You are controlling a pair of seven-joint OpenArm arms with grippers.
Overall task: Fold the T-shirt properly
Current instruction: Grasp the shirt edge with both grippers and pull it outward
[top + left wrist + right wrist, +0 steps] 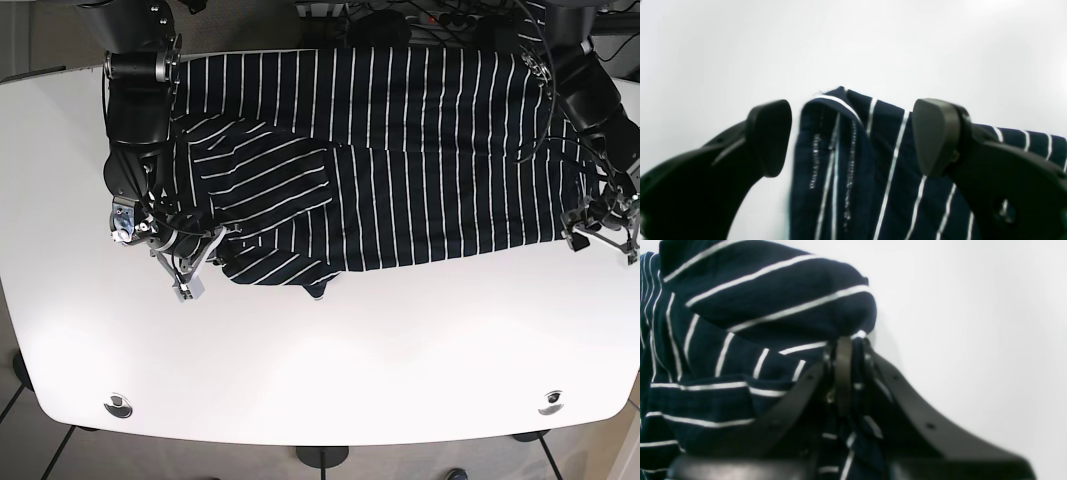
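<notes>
White and glossy, a rounded surface (pixel 330 350) fills the scene. The right hand (pixel 843 373) is seen clenched on a bunched fold of the navy cotton T-shirt with thin white stripes (pixel 400 160), its black fingers (pixel 844 366) pressed together with cloth between them, near the surface's left side in the base view. The left hand (pixel 851 136) is held released, its two black pads (pixel 768 136) spread wide apart on either side of a folded corner of the shirt, at the shirt's far right edge in the base view. The shirt is spread across the far half of the surface, with one part folded over at the left. Dark cables (pixel 420 20) are seen beyond the far edge.
</notes>
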